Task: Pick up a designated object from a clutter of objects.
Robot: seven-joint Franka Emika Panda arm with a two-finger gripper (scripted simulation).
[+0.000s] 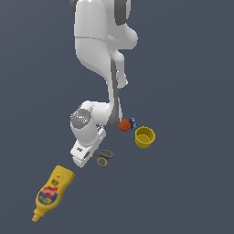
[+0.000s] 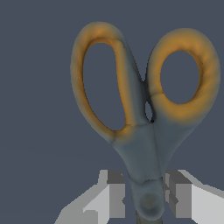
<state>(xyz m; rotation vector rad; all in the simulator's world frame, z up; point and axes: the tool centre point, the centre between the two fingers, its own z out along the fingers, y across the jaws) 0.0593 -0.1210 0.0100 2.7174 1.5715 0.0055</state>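
Low over floor, gripper (image 2: 146, 199) straddles scissors (image 2: 144, 122).

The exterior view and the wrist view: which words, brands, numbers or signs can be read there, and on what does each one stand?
No text can be read in either view.
Mustard bottle: a red and blue label with pale marks, too small and blurred to read.
Scissors: no print shows on the loops or the pivot.
Yellow cup: plain, no marking.
Robot arm and pincer: no lettering visible.
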